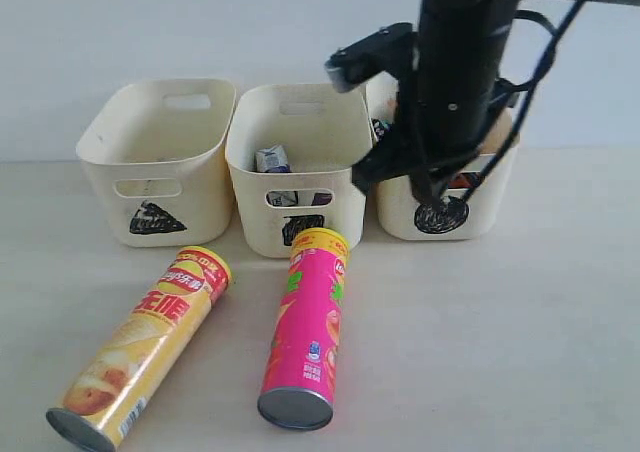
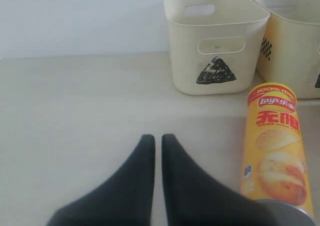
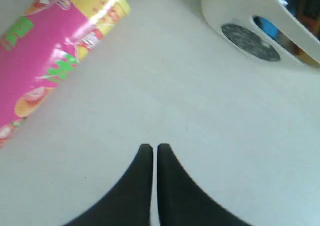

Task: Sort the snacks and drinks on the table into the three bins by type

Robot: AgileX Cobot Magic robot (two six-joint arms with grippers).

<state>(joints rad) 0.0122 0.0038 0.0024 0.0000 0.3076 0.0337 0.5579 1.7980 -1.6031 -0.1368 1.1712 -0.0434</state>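
- You have three bins in a row at the back of the tabletop [image 1: 500, 352]: triangle bin [image 1: 160, 162], square bin [image 1: 300, 132], circle bin [image 1: 440, 217].
- Two tubes lie in front. The yellow tube [image 1: 145, 357] slants, lid toward the triangle bin. The pink tube [image 1: 305, 332] runs nearly front to back, lid by the square bin.
- Your left hand [image 2: 156, 138] and right hand [image 3: 152, 147] are both clenched, empty.

Two tall chip tubes are laid on their sides on the pale beige table [image 1: 500, 332], metal ends turned to the front. The yellow tube [image 1: 140, 357] is slanted on the left. The pink-red tube [image 1: 305, 322] is set near it, apart, its top close to the square bin [image 1: 250, 187]. That cream bin is flanked by the triangle bin [image 1: 205, 187] on the left and the circle bin [image 1: 400, 217] on the right. A small carton [image 1: 272, 158] is seen inside the square bin, and blue and orange packaging [image 3: 267, 28] through the circle bin's handle cut-out.
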